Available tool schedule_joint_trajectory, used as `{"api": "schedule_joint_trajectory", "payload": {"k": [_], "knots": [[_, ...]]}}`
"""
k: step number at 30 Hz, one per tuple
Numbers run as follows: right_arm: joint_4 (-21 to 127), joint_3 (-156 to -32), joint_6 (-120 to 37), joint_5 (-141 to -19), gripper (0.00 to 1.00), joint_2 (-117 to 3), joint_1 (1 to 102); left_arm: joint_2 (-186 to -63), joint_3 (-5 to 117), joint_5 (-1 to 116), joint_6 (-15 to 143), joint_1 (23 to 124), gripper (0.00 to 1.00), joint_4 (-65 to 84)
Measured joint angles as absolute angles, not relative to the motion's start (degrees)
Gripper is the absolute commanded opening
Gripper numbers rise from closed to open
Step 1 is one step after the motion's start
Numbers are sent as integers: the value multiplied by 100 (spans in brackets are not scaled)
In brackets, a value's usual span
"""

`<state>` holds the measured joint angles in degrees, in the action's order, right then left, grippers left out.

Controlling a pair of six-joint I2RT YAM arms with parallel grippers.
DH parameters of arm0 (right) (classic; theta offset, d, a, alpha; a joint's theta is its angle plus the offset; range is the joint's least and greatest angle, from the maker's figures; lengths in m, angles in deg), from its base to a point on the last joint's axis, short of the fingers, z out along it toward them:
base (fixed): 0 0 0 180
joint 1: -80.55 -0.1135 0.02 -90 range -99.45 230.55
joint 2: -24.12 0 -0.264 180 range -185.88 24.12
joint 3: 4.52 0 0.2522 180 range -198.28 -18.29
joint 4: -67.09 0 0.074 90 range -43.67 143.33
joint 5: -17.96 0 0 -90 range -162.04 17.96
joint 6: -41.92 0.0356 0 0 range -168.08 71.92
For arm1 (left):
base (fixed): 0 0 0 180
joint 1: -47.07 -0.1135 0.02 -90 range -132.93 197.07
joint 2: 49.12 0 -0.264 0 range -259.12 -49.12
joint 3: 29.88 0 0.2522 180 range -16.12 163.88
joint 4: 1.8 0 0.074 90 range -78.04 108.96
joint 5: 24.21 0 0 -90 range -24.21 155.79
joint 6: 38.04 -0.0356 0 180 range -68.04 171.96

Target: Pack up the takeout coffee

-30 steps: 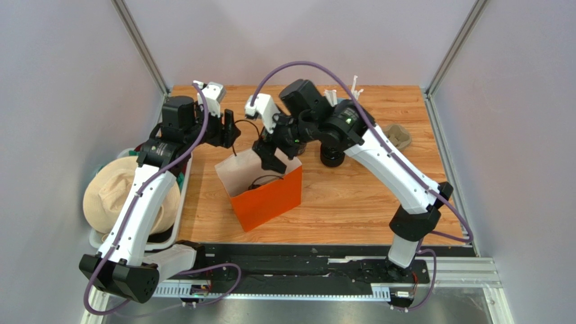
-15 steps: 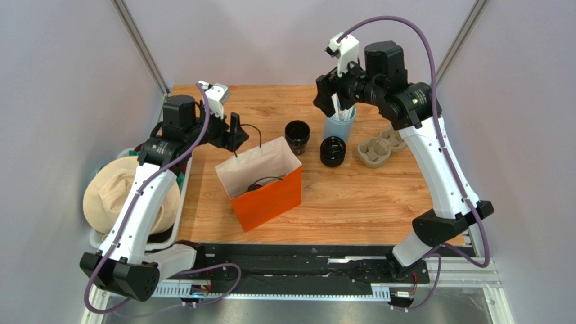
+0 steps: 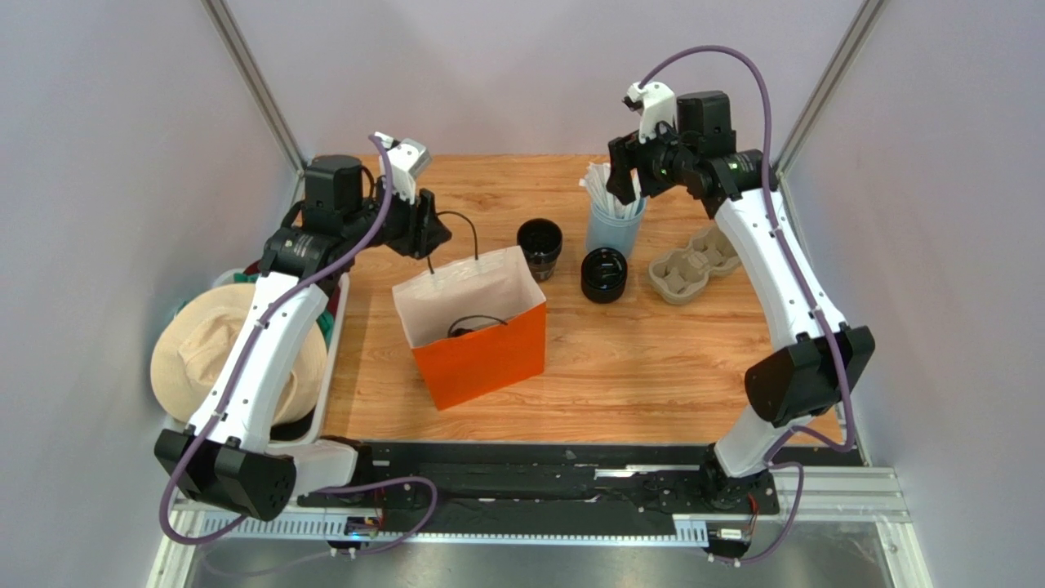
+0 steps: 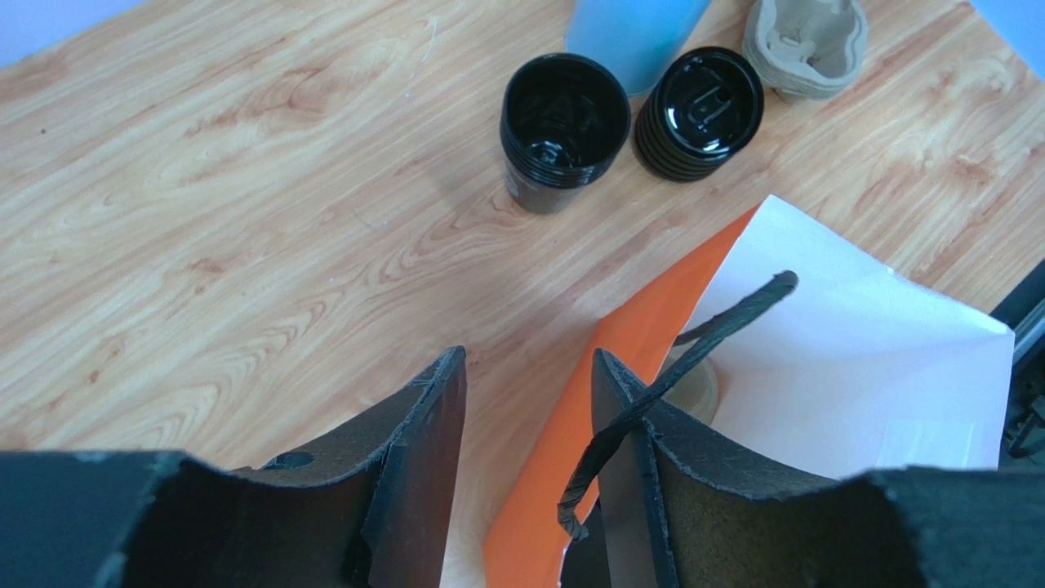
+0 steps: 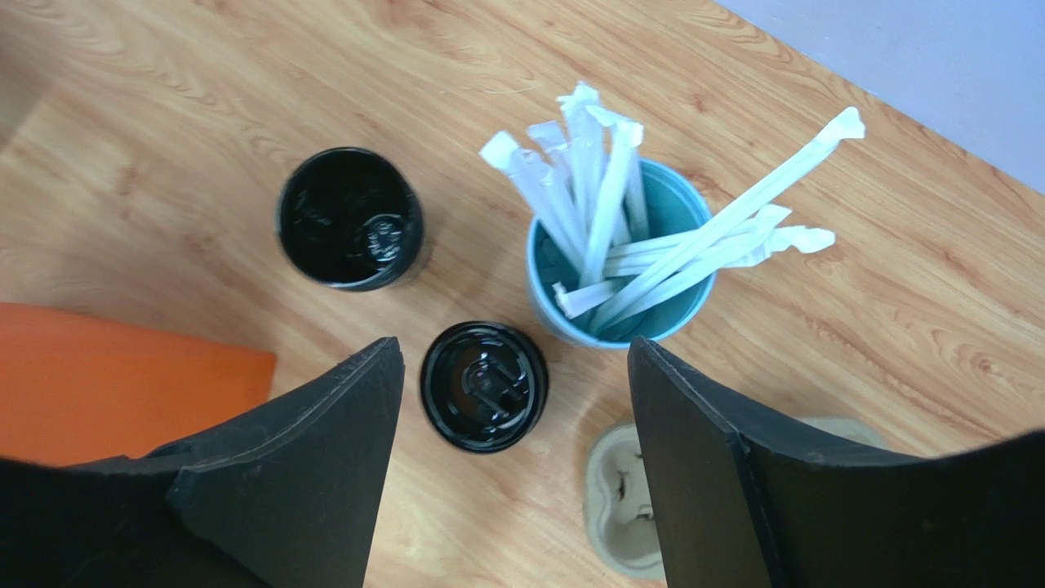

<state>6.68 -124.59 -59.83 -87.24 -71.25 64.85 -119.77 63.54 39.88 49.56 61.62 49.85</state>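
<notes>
I logged the cup (image 3: 539, 243) unlidded on the counter (image 3: 638, 355), lid (image 3: 604, 272) just beside it, both outside the orange bag (image 3: 485, 355); something already packed, I judged. The right tool (image 5: 513, 347) gaped empty; the left tool (image 4: 521, 361) stood half-parted at the bag handle (image 4: 687, 355).

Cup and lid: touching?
Apart. The right wrist view shows a strip of bare table between the cup and the lid; the top view shows the gap too.
</notes>
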Motion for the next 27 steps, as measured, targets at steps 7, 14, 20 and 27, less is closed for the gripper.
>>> {"api": "schedule_joint_trajectory", "payload": {"k": [7,14,20,27], "knots": [[1072,-12424,-6141,-8671,60,-7709,6524,-12268,6621,3776,4917,6175,46,4977],[1195,-12426,-6147,-8601,55,-8141,6516,-12615,6784,3667,4915,6247,59,4924],[1374,-12402,-6167,-8435,55,-8257,6516,-12690,6784,3647,4902,6247,66,4924],[1538,-12185,-6235,-8313,55,-8266,6516,-12646,6789,3664,4862,6247,75,4948]]}}
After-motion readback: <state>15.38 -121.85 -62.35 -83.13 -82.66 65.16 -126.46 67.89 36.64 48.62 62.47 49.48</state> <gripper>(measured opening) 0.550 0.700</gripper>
